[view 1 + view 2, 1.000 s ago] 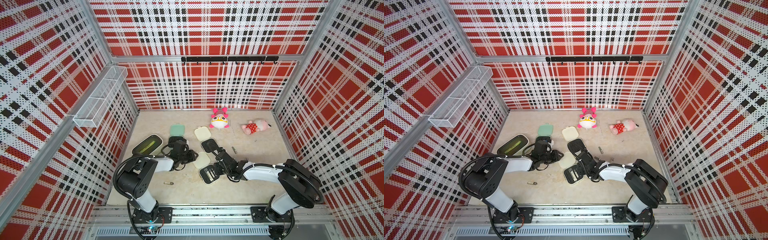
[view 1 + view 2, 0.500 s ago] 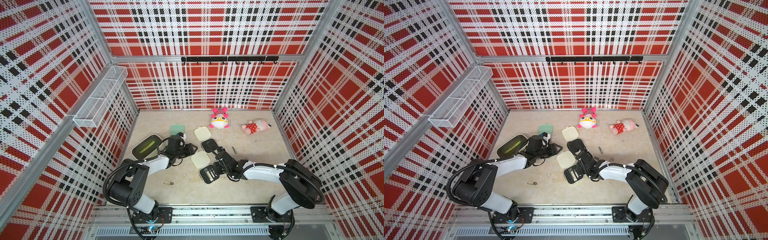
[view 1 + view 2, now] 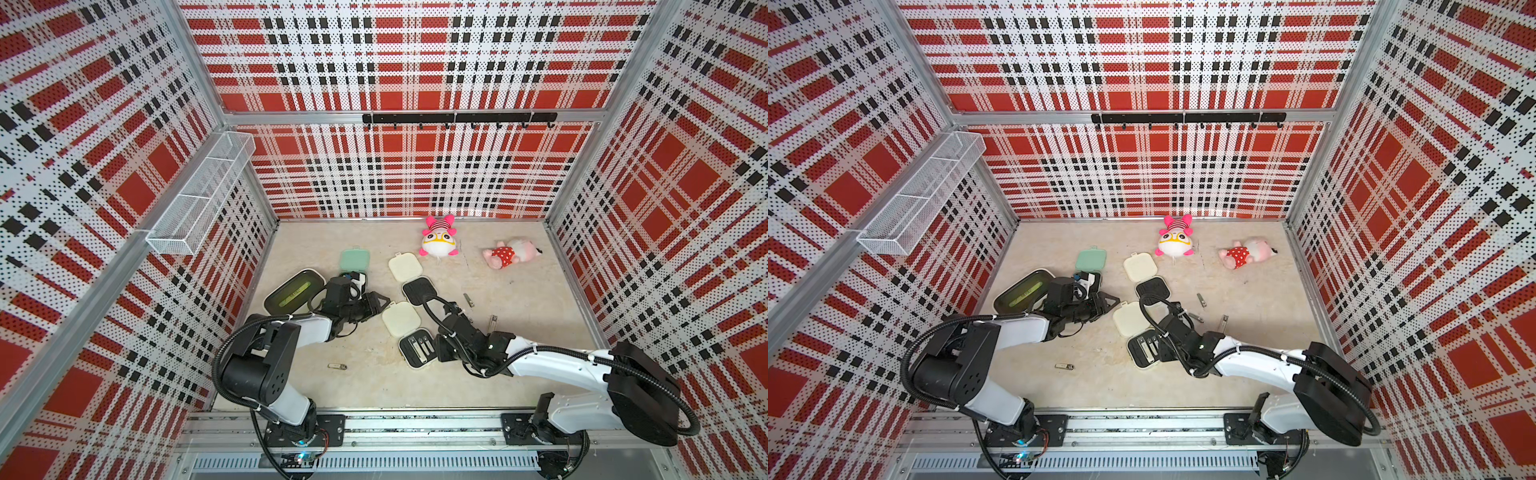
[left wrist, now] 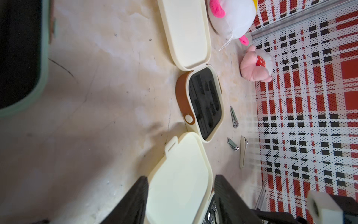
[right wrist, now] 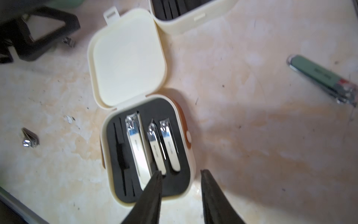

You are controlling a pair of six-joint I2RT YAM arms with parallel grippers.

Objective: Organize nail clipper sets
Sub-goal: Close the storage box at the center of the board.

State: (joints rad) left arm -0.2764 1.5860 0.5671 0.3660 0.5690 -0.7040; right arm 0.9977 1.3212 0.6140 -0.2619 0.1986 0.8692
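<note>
Jaws gape empty: right gripper (image 5: 180,171) hovers over the filled cream case (image 5: 124,202), left gripper (image 4: 181,176) faces its lid (image 4: 180,186), probably to close it.

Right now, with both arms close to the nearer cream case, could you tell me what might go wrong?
1. The right gripper hovers open over the nearer cream case, one fingertip above its seated clippers; lowering could dislodge them.
2. The left gripper, also open, sits beside that case's lid; the arms might collide there.
3. Loose clippers lie beside the right arm; a sweep could scatter them.
</note>
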